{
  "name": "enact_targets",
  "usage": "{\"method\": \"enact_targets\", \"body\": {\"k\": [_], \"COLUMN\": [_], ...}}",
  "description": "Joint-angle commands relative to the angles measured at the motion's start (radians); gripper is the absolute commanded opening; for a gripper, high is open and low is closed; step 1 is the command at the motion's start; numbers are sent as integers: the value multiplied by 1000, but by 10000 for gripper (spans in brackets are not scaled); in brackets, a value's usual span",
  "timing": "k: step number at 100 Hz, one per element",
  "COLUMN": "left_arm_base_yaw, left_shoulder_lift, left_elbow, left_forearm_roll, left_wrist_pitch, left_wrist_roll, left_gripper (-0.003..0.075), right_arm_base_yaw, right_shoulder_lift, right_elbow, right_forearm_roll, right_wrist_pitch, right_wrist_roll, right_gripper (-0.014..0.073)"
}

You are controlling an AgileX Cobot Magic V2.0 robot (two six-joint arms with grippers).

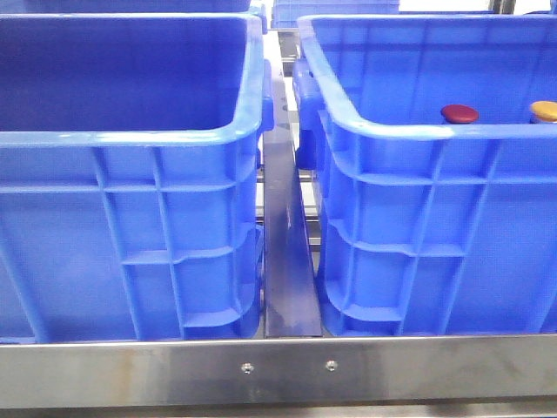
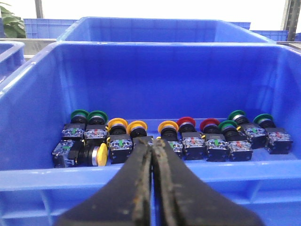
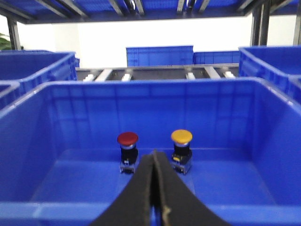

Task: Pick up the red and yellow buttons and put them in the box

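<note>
Lighting is bright and even in all three views. Backgrounds in both wrist views are blown out to white. The front view shows glare on the right crate (image 1: 409, 131) rim and dull reflection on the steel rail (image 1: 278, 370). The right wrist view is slightly soft; near fingers blur.

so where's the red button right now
The red button stands inside the right-hand crate in the front view, just behind its near rim, with the yellow button beside it on its right.
</note>
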Motion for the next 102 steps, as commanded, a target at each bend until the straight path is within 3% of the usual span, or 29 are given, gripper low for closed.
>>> {"method": "enact_targets", "body": {"k": [1,22,102], "left_arm_base_yaw": [2,2,2], "left_shoulder_lift": [-33,-33,-33], "left_elbow": [49,49,49], "left_forearm_roll": [-8,-8,-8], "left_wrist_pitch": [-86,-86,-86], "left_wrist_roll": [-5,-5,-5], "left_gripper": [-19,-19,-19], "right_arm_base_yaw": [-1,-1,-1], "right_shoulder_lift": [-24,-25,-25], "right_elbow": [8,37,37], "right_forearm_roll": [-12,-12,-12], "right_wrist_pitch": [-114,-179,-180], "right_wrist_roll": [4,4,4], "right_gripper": [-69,-69,-69]}}
